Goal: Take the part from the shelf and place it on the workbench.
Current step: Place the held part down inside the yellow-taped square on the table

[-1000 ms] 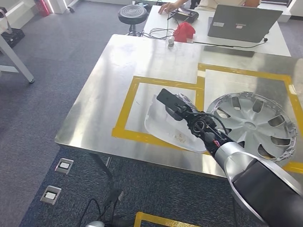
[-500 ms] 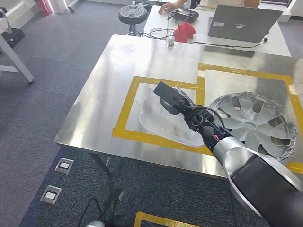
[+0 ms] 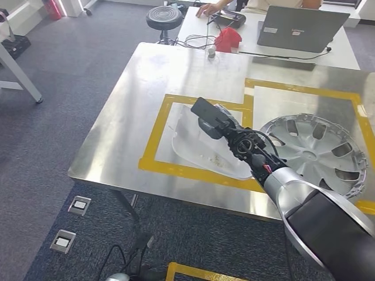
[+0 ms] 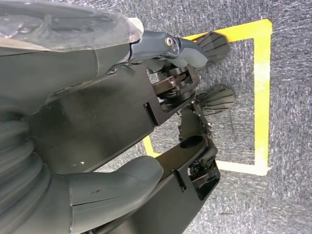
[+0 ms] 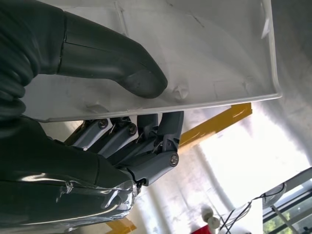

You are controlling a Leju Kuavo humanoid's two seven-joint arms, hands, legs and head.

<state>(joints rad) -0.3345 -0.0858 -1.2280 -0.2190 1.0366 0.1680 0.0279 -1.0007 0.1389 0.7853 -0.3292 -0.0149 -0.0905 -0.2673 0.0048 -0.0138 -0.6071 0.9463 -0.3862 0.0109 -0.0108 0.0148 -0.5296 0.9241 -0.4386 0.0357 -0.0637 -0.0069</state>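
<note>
Head view, right hand (image 3: pixel 215 121): reaching over the steel workbench (image 3: pixel 132 111) from the lower right, clamped on the white plastic part (image 3: pixel 194 143).
Head view, part: pale curved panel, inside the yellow tape outline (image 3: pixel 154 134) on the workbench, far edge under the hand; cannot tell whether resting flat or lifted slightly.
Head view, neighbour: silver wheel cover (image 3: pixel 316 153) lying flat inside the adjoining taped outline, just beside the part, to its right.
Head view, background: white table beyond the workbench with a grey laptop (image 3: pixel 300 28), a red cloth (image 3: pixel 228 38) and cables; a person's hand (image 3: pixel 208 9) on that table; black round stool (image 3: pixel 164 17) on the grey carpet.

Right wrist view, right hand (image 5: pixel 121 107): thumb pressed on one face of the white plastic part (image 5: pixel 206 53), darker fingers (image 5: pixel 162 134) curled against the opposite face, panel edge pinched between.
Right wrist view, surroundings: yellow tape (image 5: pixel 217 122) and bright reflective steel behind the fingers.

Left wrist view, left hand (image 4: pixel 154 117): hanging over grey carpet, holding nothing; fingers are extended, not curled.
Left wrist view, floor: yellow tape rectangle (image 4: pixel 262 97) on the carpet.
</note>
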